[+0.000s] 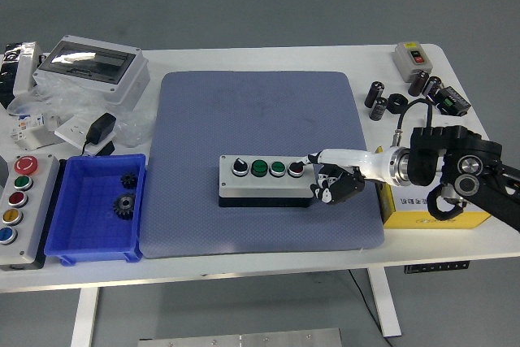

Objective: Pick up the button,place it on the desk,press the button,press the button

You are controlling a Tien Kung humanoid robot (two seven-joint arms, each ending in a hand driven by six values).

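In the head view, the grey button box (266,179) lies flat on the blue mat (262,160), in the mat's lower middle, on the white counter (268,58). The right hand (335,175) comes in from the box's right end, one white finger stretched to the red button (296,169) at that end. Its other fingers are curled under, grasping nothing.

The black right arm (459,170) reaches in from the right edge, its forearm level and pointing left. Its white-and-black five-fingered right hand (337,175) has one white finger (325,155) extended leftward, the remaining fingers curled beneath the palm.
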